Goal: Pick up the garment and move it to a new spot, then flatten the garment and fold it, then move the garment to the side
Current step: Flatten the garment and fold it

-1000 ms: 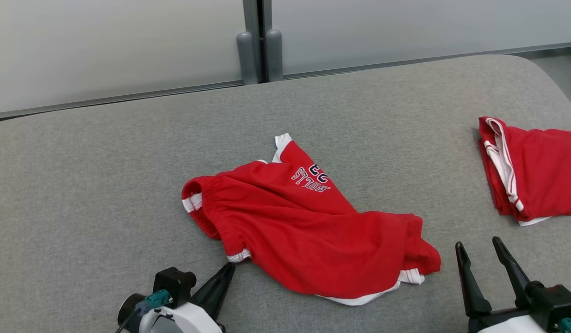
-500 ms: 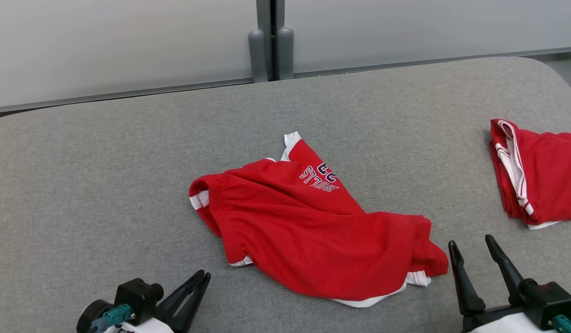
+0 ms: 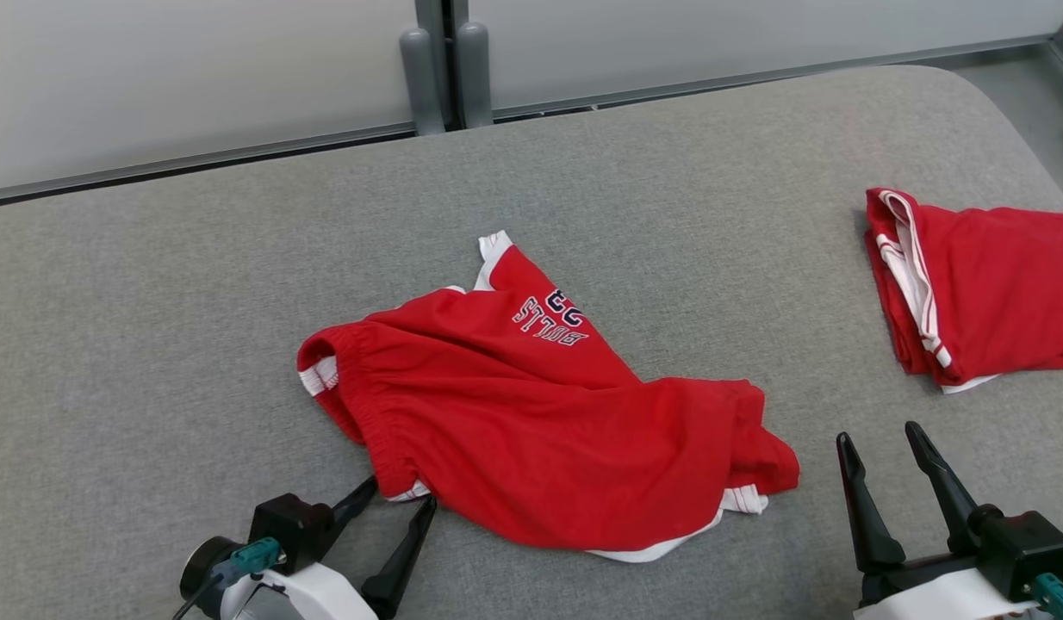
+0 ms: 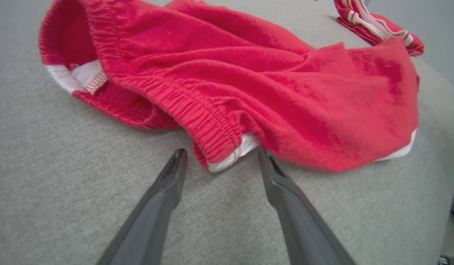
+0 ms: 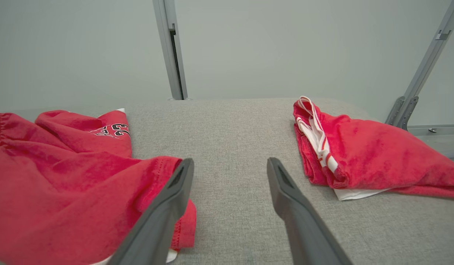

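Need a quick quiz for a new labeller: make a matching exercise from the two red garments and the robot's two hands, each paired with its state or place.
1. red shorts with lettering
2. red garment with white stripes
3. left hand
4. right hand

A. open, fingertips flanking a waistband corner
B. open, nothing between its fingers
C. rumpled, middle of the grey surface
D. folded, far right of that surface

Pairs: 1-C, 2-D, 3-A, 4-B.

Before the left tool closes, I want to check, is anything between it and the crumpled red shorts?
Nothing visible stands between them. The left tool is open, its tips either side of the waistband corner of the red shorts, with bare grey cushion beneath.
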`<state>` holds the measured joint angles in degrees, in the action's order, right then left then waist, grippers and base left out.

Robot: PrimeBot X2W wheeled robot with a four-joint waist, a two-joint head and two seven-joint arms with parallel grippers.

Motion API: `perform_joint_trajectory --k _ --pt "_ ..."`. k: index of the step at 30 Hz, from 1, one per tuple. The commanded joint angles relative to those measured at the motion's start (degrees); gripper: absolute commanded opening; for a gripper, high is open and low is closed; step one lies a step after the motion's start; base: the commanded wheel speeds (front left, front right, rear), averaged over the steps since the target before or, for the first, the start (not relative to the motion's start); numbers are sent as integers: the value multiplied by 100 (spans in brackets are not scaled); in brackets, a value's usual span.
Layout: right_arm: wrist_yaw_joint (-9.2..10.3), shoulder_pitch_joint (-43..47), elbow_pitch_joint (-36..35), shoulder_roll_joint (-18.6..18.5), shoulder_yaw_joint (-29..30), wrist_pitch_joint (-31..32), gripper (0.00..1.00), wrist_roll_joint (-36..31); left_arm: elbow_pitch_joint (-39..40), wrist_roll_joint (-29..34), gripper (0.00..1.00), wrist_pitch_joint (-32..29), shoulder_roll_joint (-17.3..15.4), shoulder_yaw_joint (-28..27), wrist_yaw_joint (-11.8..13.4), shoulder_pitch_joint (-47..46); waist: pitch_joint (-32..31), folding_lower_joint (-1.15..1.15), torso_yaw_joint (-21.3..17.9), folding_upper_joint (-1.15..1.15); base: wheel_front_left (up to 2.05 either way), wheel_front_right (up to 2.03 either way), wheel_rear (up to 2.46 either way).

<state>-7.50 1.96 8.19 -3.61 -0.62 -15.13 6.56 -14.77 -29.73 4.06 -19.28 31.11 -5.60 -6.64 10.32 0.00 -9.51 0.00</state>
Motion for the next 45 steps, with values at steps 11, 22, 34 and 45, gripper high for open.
perform_joint_trajectory --k 11,22,34,45 --pt "1 37 0 24 121 -2 100 47 20 -170 0 -83 -400 470 -184 -228 63 0 44 0 0 0 0" --pt "1 11 -23 14 134 -2 100 15 1688 -624 0 -1425 -1941 950 -188 505 93 0 243 0 0 0 0" --pt "1 17 44 10 94 -1 100 0 1879 -1652 100 -1720 -2106 693 369 1304 25 0 65 0 0 0 0" --pt "1 156 20 32 89 -1 100 -32 3865 -1582 100 -1210 -2310 -101 1729 1815 -200 0 -335 0 0 0 0"
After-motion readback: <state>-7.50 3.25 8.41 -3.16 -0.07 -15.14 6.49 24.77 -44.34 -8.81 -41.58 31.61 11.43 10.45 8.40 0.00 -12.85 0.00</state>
